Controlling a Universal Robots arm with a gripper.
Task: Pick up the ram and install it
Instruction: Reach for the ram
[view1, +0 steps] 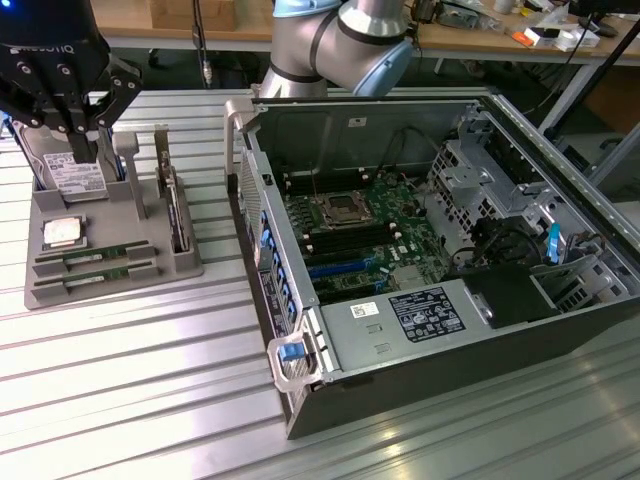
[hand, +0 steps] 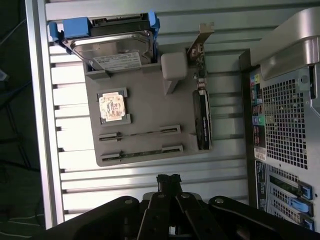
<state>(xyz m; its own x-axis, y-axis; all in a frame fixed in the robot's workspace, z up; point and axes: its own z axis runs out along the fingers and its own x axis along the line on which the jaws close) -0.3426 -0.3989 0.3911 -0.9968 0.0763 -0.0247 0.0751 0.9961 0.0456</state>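
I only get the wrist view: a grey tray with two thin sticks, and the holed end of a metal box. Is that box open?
Observer: Yes. The computer case has no lid, so its motherboard is exposed.
Operator: Is there anywhere a stick could go?
Observer: Long black and blue slots, which look empty, run beside the processor socket.
Operator: Where is the claw?
Observer: The gripper hangs shut and empty above the tray. In the exterior view it overlaps the hard drive, and it is apart from the two ram sticks.
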